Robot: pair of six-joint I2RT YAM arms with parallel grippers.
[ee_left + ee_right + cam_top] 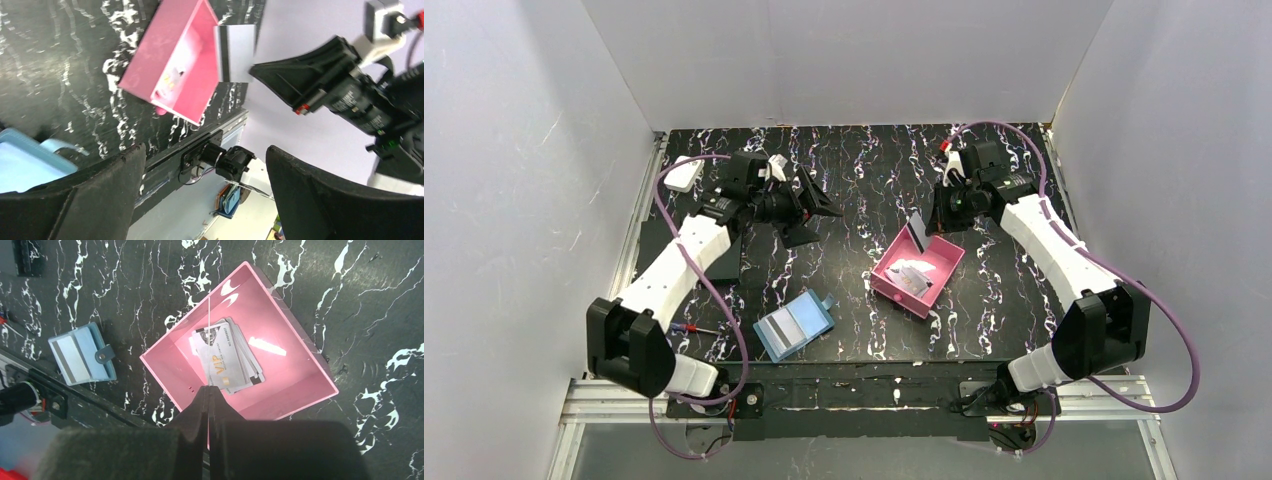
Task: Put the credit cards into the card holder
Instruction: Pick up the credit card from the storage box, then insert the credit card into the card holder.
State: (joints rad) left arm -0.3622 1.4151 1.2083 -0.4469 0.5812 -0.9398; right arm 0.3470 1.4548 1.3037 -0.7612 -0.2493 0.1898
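Right jaws pinch one card (208,340) upright above the pink tray (295,375), clear to carry to the wallet (792,325) lower left; left jaws gape wide, empty.

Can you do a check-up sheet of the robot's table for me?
Surface: black marbled table.
Job's things: card holder open, striped card on it; more cards in pink tray; held card above it.
Clutter: red-handled screwdriver, small white object.
End effectors: left end effector open, empty; right end effector shut on held card.
Cables: purple cables along both arms.
Surroundings: white walls.
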